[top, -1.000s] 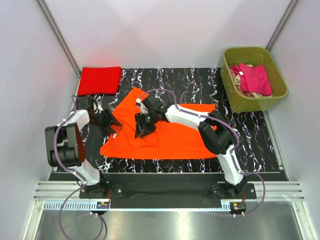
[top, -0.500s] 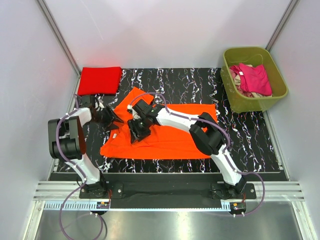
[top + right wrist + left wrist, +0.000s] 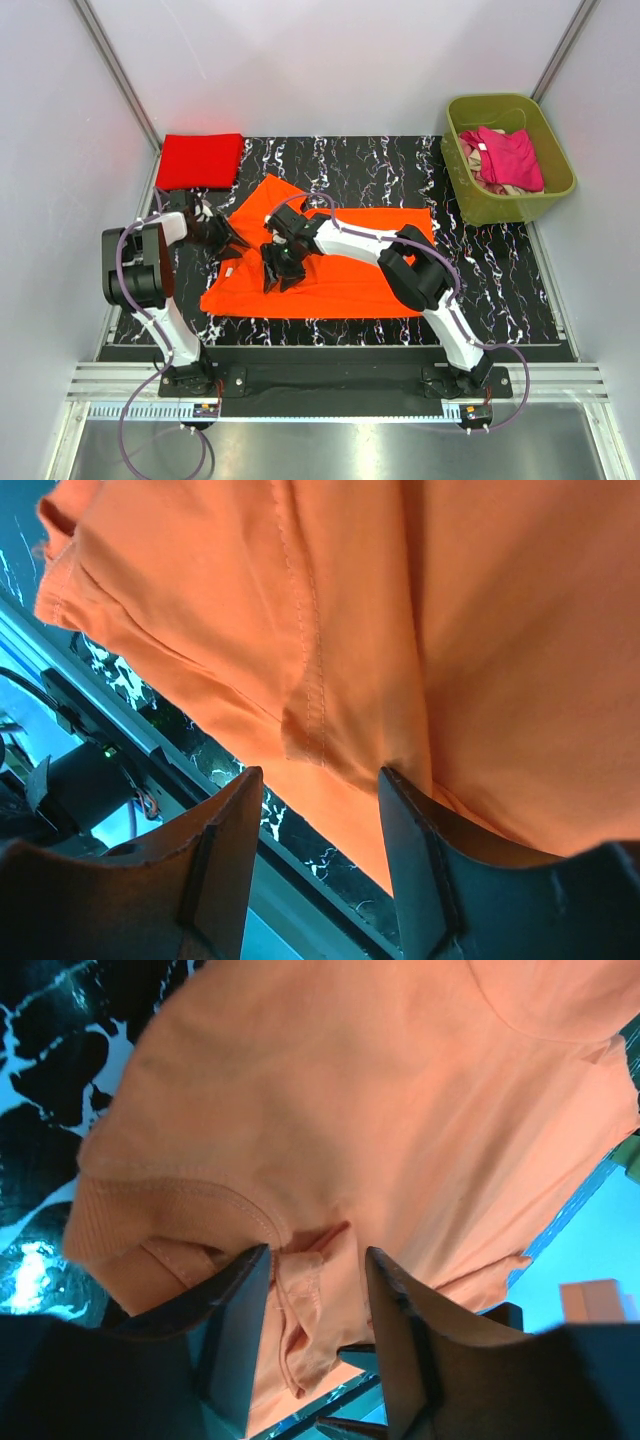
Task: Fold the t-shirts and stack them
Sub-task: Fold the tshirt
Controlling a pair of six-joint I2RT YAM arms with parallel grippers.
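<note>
Toward the left side of the table (image 3: 400, 165), the orange t-shirt (image 3: 350, 270) lies spread flat, its far-left part reaching toward the far edge. The overhead view alone shows the full layout. A red t-shirt (image 3: 200, 160) lies folded at the far-left corner, and an olive-green tub (image 3: 500, 208) at the far-right corner holds a magenta pink t-shirt (image 3: 510, 158) on top of beige cloth (image 3: 493, 183). That view also places my left gripper (image 3: 232, 243) at the left edge of the orange t-shirt and my right gripper (image 3: 278, 275) just beside it, on the left part of the same garment. It does not resolve how either pair of fingers stands. The left wrist view supplies this for the left side: my left fingers (image 3: 235, 1320) stand apart, straddling a narrow raised fold of cloth next to the ribbed collar (image 3: 180, 1195). The fold does not fill the gap, so I read them as open and not clamped. The right wrist view supplies it for the right side: my right fingers (image 3: 225, 860) are also spread open, tips down on the cloth. A stitched seam (image 3: 305, 630) runs into the space between them. That view also shows the marbled surface past the near hem.
</note>
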